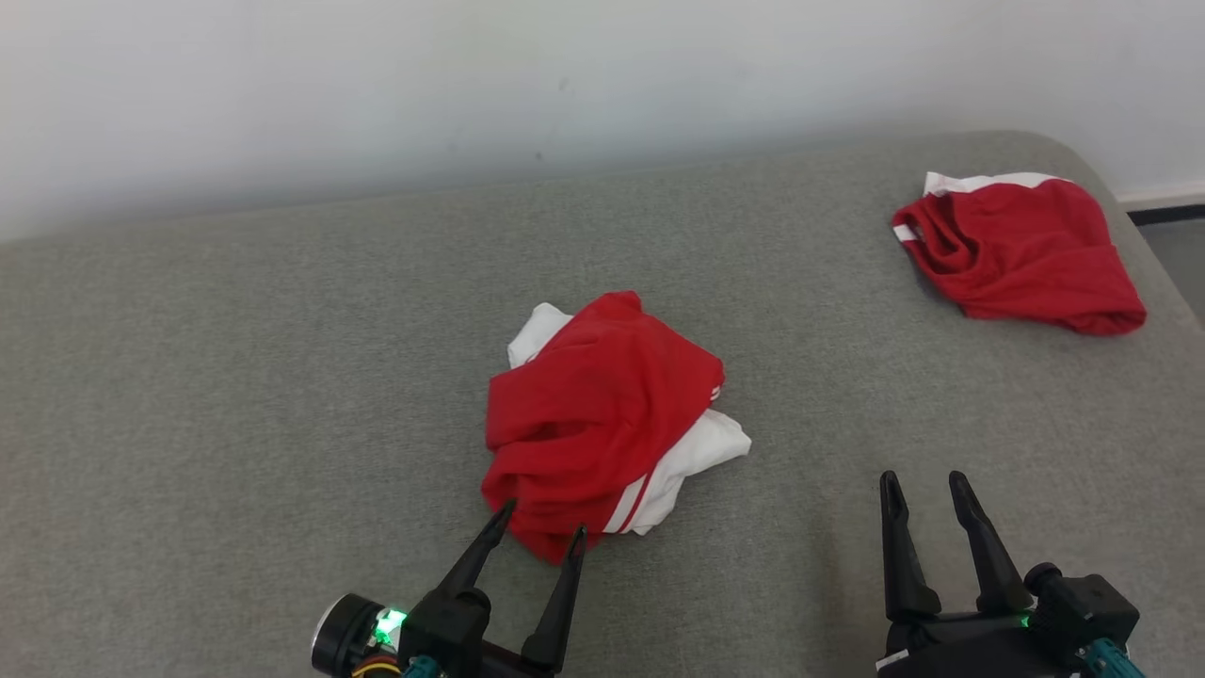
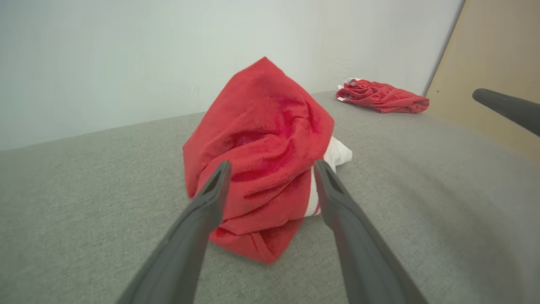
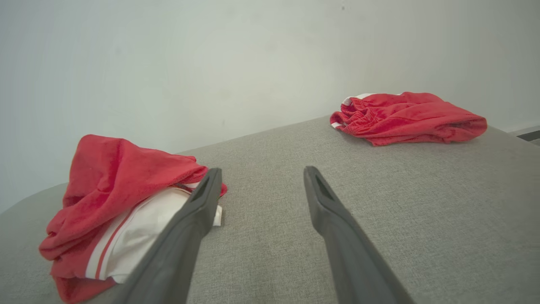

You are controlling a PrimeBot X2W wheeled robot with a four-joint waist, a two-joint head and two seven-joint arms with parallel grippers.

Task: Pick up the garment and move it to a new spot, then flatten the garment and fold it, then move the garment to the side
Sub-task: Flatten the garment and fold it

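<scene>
The left gripper (image 1: 544, 518), fingers spread and holding nothing, brackets the near edge of the crumpled red-and-white garment (image 1: 593, 414); whether its tips touch the cloth cannot be made out. To its right the right gripper (image 1: 923, 478), likewise spread and empty, hangs over bare grey upholstery (image 1: 235, 377). Both are cut off at the wrist by the head view's bottom edge. The garment lies mid-surface, its white part largely tucked under red. A second red garment (image 1: 1021, 250) sits at the far right corner, by the pale wall (image 1: 377, 85).
</scene>
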